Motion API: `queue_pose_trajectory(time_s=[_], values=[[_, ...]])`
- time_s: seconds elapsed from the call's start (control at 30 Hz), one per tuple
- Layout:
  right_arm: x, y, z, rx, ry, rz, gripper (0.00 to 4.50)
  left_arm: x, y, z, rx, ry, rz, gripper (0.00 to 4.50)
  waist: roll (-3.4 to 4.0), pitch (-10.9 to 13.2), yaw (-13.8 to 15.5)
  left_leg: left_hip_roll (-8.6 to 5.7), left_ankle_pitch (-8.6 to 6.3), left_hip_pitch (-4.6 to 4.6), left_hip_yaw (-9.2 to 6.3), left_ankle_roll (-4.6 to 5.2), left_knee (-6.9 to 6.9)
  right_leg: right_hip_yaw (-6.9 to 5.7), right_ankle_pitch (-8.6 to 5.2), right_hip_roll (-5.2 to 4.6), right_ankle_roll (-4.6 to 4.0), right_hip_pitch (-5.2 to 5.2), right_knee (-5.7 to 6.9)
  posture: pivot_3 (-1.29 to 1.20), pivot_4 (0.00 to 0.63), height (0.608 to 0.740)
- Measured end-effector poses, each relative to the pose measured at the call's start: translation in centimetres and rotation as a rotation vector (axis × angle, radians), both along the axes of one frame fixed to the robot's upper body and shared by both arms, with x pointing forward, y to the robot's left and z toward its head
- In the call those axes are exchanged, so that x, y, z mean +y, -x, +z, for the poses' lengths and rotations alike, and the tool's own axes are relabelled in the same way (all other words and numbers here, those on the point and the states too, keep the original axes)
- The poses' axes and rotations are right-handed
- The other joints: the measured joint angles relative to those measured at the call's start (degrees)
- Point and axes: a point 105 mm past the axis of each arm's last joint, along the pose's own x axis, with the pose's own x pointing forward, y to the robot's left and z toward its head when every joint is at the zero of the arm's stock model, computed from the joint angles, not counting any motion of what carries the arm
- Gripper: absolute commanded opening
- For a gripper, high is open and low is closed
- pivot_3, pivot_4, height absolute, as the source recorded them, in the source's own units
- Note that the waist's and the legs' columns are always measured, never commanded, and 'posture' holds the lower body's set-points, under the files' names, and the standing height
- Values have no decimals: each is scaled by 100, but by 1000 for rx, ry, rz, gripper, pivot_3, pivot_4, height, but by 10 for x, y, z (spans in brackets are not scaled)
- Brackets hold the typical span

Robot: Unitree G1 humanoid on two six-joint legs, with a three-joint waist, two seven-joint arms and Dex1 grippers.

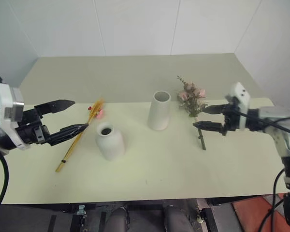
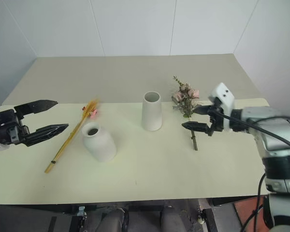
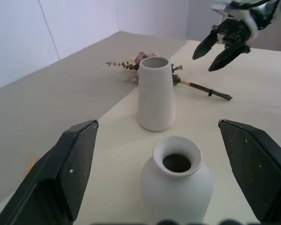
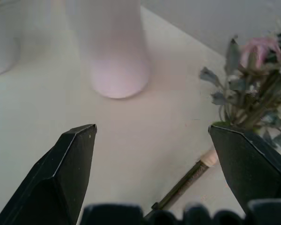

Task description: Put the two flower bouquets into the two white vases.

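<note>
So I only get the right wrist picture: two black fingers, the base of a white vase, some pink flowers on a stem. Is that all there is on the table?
Observer: No. A second, shorter white vase with a narrow mouth stands to the robot's left of the taller vase.
Operator: And are there more flowers?
Observer: Yes, a slim yellow wheat bunch lies flat on the table, left of the shorter vase.
Operator: Is anything holding it?
Observer: No. The left gripper hangs open above it, holding nothing.
Operator: Are the vases filled yet?
Observer: Both mouths look empty; the rose bouquet lies on the table beside the open right gripper.
</note>
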Motion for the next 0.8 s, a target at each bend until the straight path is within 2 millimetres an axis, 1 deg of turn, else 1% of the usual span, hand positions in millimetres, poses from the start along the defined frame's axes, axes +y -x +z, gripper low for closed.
queue_pose_trajectory(time_s=[0.07, 0.17, 0.3, 0.37, 0.47, 0.63, 0.7, 0.8], values=[[2, -12, -7, 55, 29, -89, 4500, -1, -1, 1, 3, 6, -14, 4485, 0, 0, -1, 0, 0, -3, 1, 0, -1, 0, 0, -1, 0, -2, -4, 0, 150, 740], [6, -33, -24, 132, 119, -222, 4500, -8, -3, 4, -4, -1, -61, 4485, 0, 0, -4, -2, 1, -8, 2, -1, -1, 0, 1, -2, -1, -7, -3, 0, 150, 740], [-2, -46, -45, 205, 203, -324, 4500, -10, -5, 7, -5, 1, -86, 4485, 0, 0, 38, -8, 2, -54, 1, -3, 2, 0, 1, -6, -1, -56, 4, 0, 150, 740], [-5, -50, -52, 213, 242, -353, 4500, -11, -6, 6, 1, 0, -95, 4485, 0, 0, 30, -8, 4, -69, 2, -5, 4, 1, 2, -6, -2, -73, 11, 0, 150, 740], [-2, -61, -52, 171, 279, -368, 3914, -14, -7, 8, -13, -6, -116, 4500, -1, -1, -1, -6, 7, -58, 2, -8, 5, 3, 4, -4, -5, -68, 20, 0, 150, 740], [-2, -65, -54, 146, 272, -360, 2310, -14, -6, 6, -8, -10, -123, 4500, -1, -1, -35, -5, 10, -46, 2, -4, 4, 3, 3, -2, -5, -63, 34, 0, 150, 740], [-6, -66, -53, 136, 276, -379, 1570, -13, -5, 4, 1, -10, -124, 4500, -1, -1, -34, -6, 10, -48, 2, -4, 4, 3, 3, -2, -5, -64, 35, 0, 150, 740], [-10, -66, -52, 129, 263, -399, 601, -12, -5, 1, 10, -9, -121, 4500, -1, -1, -48, -5, 10, -52, 2, -4, 4, 4, 3, -2, -5, -68, 33, 0, 150, 740]])
